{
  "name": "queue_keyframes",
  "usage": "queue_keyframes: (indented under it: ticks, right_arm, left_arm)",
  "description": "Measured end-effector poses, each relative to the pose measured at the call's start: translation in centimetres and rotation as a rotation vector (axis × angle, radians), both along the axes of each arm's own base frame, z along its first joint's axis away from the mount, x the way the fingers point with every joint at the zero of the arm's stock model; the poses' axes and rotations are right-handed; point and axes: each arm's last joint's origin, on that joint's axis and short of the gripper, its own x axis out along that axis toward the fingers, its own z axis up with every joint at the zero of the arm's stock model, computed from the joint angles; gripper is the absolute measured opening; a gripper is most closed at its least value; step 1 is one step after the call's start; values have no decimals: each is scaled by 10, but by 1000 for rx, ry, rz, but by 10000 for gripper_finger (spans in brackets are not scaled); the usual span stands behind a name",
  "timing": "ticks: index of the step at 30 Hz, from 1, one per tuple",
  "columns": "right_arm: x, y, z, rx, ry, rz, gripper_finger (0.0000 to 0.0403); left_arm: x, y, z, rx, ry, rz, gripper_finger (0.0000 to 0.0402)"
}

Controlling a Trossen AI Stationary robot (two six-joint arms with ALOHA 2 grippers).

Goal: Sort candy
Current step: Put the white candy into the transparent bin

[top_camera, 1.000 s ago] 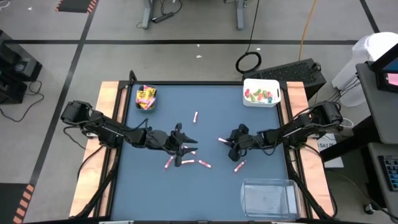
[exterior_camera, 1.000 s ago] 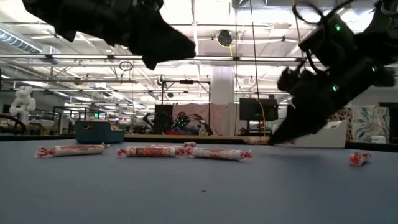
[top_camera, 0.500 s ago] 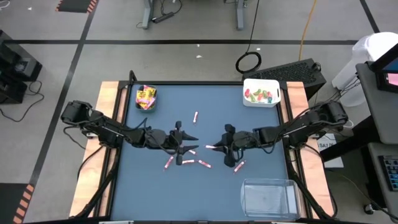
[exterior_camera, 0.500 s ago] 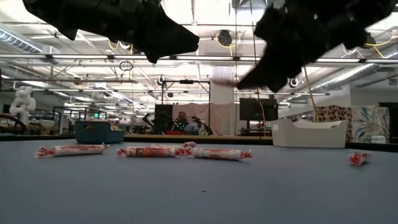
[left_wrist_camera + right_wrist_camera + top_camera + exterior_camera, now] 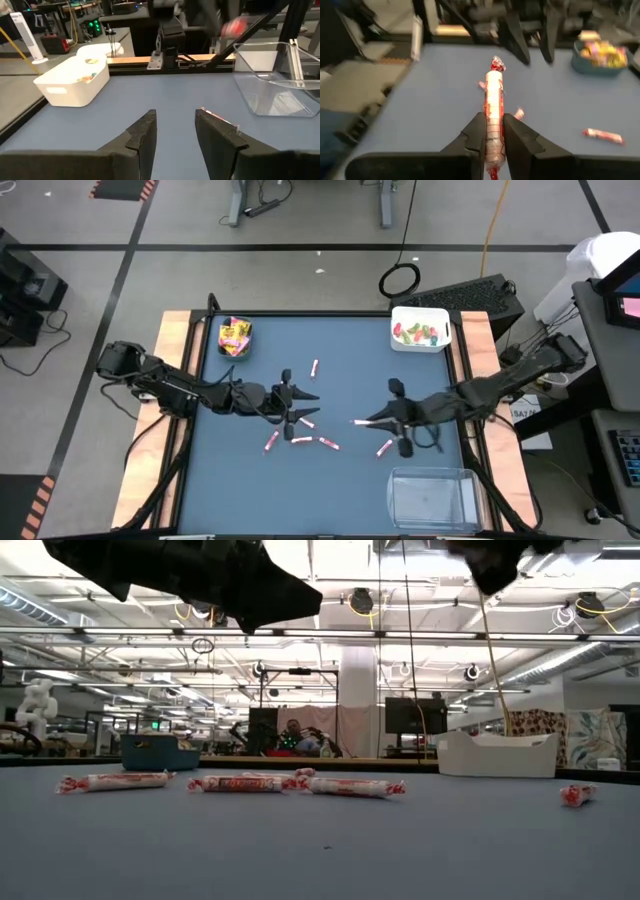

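Right pincer [image 5: 493, 131] is shown clamped on one pink-white candy stick [image 5: 492, 107], carried above the worktop [image 5: 350, 350] toward the clear bin [image 5: 430, 498] at five o'clock. The stick is gripped around its middle. Left pincer [image 5: 175, 131] is held apart, empty, over the remaining sticks [image 5: 298, 433] at centre.

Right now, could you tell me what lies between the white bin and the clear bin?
In the high view, the right gripper and its arm, holding a pink-white stick, cross between the white bin and clear bin.
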Motion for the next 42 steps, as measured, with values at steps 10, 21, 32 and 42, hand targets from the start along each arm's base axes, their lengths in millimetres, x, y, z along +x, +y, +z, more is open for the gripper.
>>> queue_keyframes:
  ticks: [10,21,32,42]
  right_arm:
    - [-36,14,26,-84,-127,41,44]
    - [-37,18,25,-185,-136,97,44]
    - [-37,18,25,-524,-163,209,44]
    - [-37,17,25,-749,-182,275,44]
  left_arm:
    - [0,-1,-1,-25,7,0,141]
    - [-3,-10,-6,-93,52,-15,141]
    - [-4,-15,-5,-92,47,-32,141]
    - [-4,-15,-5,-85,47,-33,141]
